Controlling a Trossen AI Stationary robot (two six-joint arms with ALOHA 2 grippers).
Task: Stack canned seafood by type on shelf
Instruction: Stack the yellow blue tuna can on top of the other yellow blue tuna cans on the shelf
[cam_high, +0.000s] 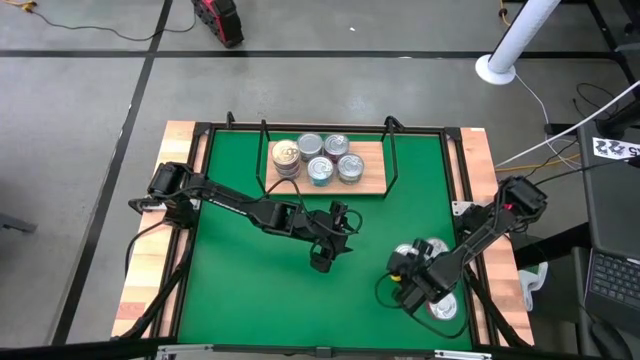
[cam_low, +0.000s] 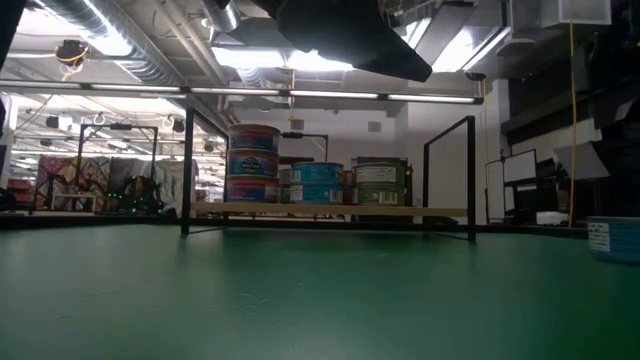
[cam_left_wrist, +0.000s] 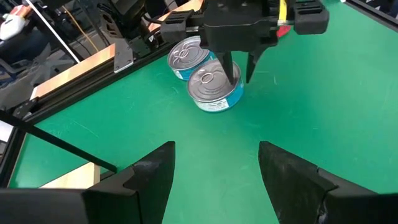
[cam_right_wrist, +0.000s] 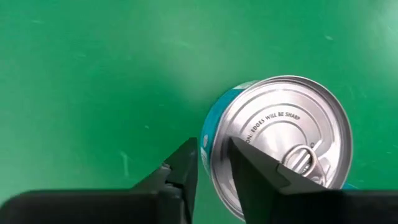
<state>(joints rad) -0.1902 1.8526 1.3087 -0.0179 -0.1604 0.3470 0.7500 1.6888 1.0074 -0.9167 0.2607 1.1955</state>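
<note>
- The right gripper (cam_right_wrist: 208, 163), fingers narrowly apart over the rim of a teal tin (cam_right_wrist: 280, 146) on the green mat (cam_high: 250, 280), may slip off it.
- The left gripper (cam_left_wrist: 214, 165) waits open mid-mat; the shelf (cam_high: 375, 180) holds other tins.

tin (cam_right_wrist: 283, 146) at right claw (cam_right_wrist: 211, 165): bright metal lid gleaming, teal printed side looking glossy | mat (cam_high: 260, 270) under the claw: green, showing matt | claw fingers (cam_right_wrist: 180, 167): appearing dull black | shelf (cam_high: 372, 181) beyond: pale wood looking matt, black wire frame
</note>
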